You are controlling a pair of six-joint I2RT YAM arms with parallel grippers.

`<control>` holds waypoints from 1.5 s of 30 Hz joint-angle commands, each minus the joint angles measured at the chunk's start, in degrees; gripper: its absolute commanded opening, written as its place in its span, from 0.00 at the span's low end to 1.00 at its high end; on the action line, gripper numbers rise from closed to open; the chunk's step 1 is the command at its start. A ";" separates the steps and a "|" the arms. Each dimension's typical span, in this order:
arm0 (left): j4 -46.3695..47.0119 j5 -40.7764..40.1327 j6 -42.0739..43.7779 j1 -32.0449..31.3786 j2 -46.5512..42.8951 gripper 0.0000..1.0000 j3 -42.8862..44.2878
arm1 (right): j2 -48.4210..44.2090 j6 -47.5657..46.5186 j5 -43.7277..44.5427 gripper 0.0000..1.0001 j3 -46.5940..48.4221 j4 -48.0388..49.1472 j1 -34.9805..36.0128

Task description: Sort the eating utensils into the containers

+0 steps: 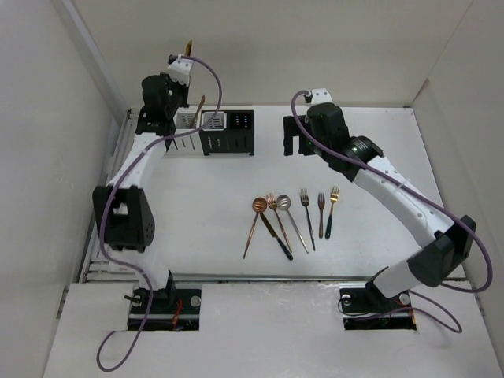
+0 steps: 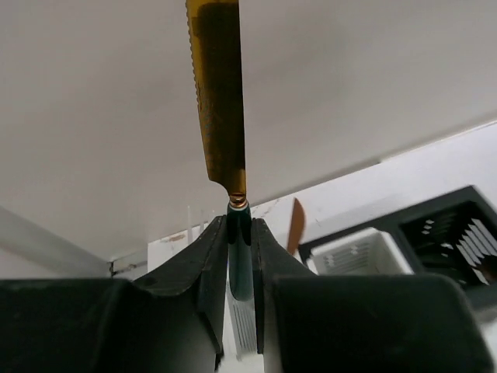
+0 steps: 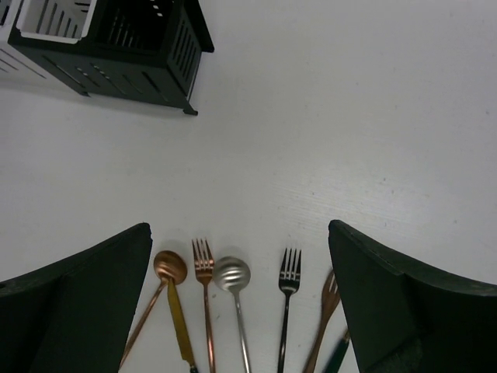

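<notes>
Gold knife (image 2: 219,93) gripped tight in left claw (image 2: 239,229) by the containers (image 1: 228,142), probably needing lowering in; right claw (image 3: 241,264) wide, empty

A flat white table (image 1: 197,197) is shown. At its far side, a row of square perforated caddies (image 1: 230,142), white and black, is placed. Near the middle, seven slim metal utensils (image 1: 283,202) in copper, gold, silver and dark tones are laid side by side.

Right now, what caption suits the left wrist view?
The left gripper shut on the dark green handle of a gold knife, blade up, white caddy and black caddy behind.
</notes>
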 commanded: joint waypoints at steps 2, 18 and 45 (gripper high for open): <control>8.95 5.68 0.14 2.98 9.53 0.00 8.49 | 3.92 -3.69 -0.95 1.00 6.39 2.99 -0.02; -0.52 8.60 -5.23 5.36 17.99 0.00 7.01 | 11.22 -3.17 -1.65 1.00 13.25 -1.76 -1.16; -42.70 -23.66 -17.71 3.34 7.01 0.78 37.15 | 6.11 14.16 -15.54 0.51 -27.70 -14.61 -18.83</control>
